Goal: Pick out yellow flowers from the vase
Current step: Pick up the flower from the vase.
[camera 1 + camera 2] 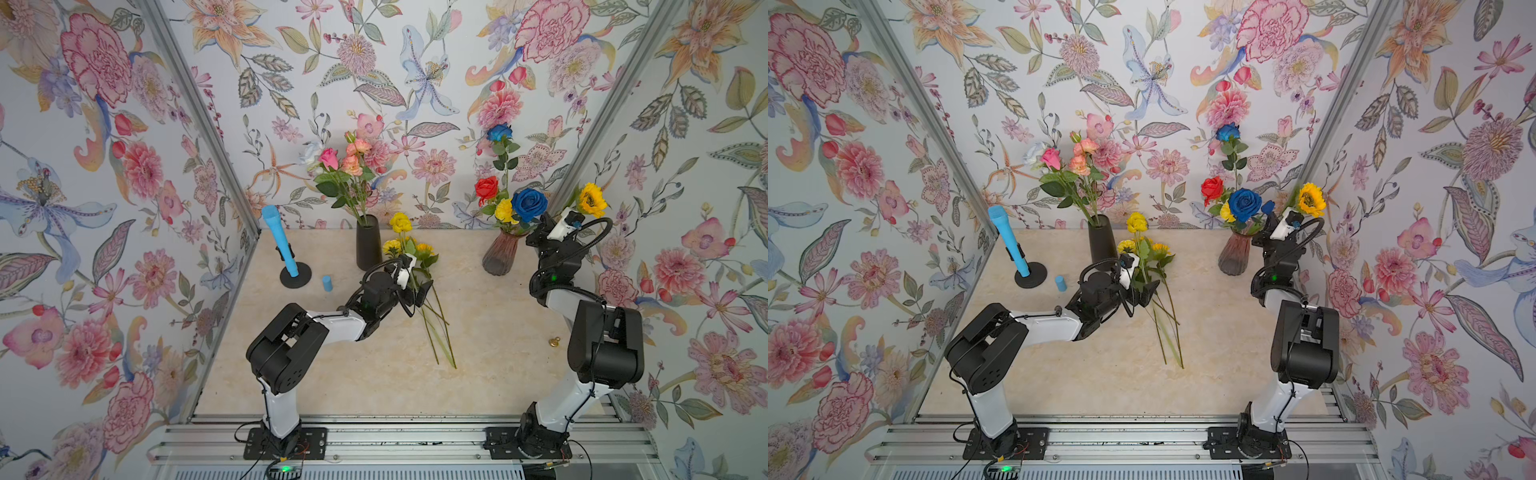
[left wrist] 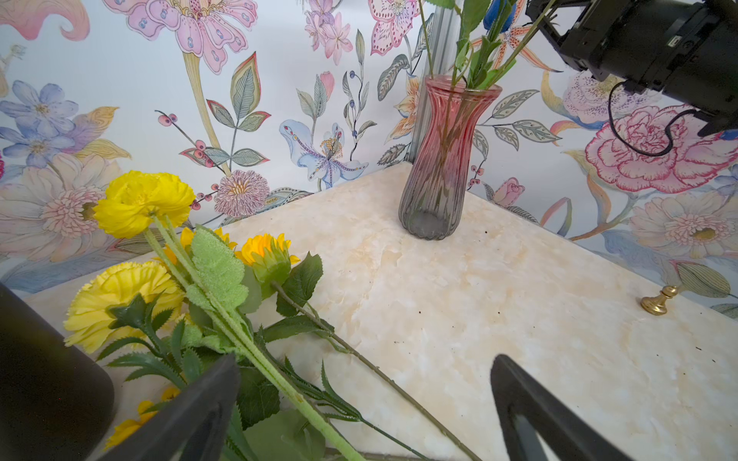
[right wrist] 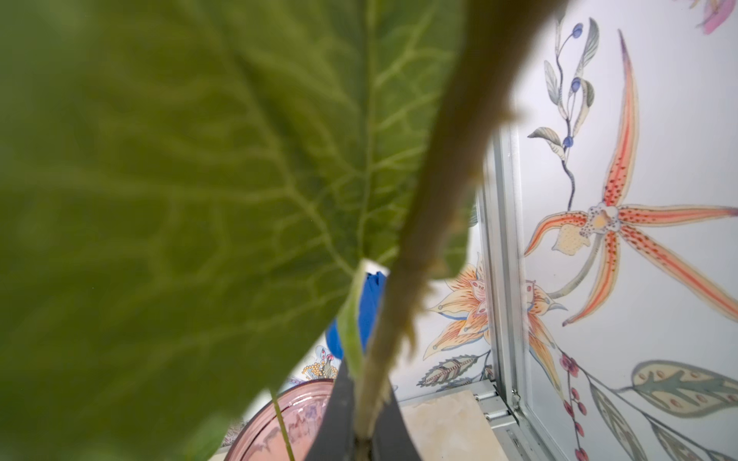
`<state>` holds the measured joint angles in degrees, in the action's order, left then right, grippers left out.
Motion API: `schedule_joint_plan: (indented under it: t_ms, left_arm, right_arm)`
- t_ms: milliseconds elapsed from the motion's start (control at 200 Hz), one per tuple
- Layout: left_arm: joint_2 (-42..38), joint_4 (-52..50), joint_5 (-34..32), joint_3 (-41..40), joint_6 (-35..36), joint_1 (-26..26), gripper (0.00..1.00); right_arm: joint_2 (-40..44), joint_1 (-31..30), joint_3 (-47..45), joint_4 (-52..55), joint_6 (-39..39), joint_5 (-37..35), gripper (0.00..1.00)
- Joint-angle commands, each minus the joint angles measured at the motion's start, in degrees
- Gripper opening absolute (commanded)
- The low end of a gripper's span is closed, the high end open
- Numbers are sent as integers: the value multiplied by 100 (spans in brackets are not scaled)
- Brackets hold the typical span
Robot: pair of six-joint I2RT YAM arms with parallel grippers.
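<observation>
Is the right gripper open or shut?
Shut: the right gripper pinches a green stem above the vase, seen in its wrist view.

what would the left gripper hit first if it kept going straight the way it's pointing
The left gripper would likely meet the pink vase first, past stems of the yellow flowers between its open jaws. Depth unclear.

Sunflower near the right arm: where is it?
Back right in both top views, the sunflower leans beside the pink vase, stem pinched in the right hand.
</observation>
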<state>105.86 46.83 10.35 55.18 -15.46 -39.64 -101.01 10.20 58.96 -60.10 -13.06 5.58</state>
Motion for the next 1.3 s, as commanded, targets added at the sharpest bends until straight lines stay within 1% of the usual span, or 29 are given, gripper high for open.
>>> schedule_joint_plan:
  t_ms: [0, 280, 455, 705, 891, 1016, 1111, 1141, 1236, 1296]
  left_arm:
    - [-83, 213, 133, 5, -44, 48, 100]
    - [-322, 239, 117, -169, -62, -1, 100]
    - [-519, 211, 66, -231, -53, -52, 100]
    - [-846, 417, -5, -504, 124, -233, 100]
    - [-1215, 566, -143, -827, 335, -457, 100]
    - [-1427, 556, -219, -929, 484, -591, 100]
    - [-1578, 557, -314, -1062, 651, -737, 100]
    - [-1813, 555, -338, -1097, 702, -787, 100]
    - [-2016, 549, -405, -1190, 863, -926, 100]
    - [-2118, 555, -469, -1226, 1005, -1054, 100]
  right_arm:
    - [362, -35, 108, 25, 189, -17, 3]
    - [896, -44, 116, 361, 312, -126, 2]
    - [1375, -51, 81, 591, 312, -355, 1]
    - [2511, -201, -95, 1202, 685, -956, 0]
    - [3588, -324, -296, 1713, 973, -1300, 0]
    - [4310, -381, -380, 2143, 934, -1518, 0]
    - [4916, -467, -376, 2661, 908, -1657, 0]
    - [5085, -502, -368, 2838, 923, -1715, 0]
    - [5492, -613, -194, 3757, 908, -1906, 0]
    - [5659, -662, -34, 4455, 862, -1888, 0]
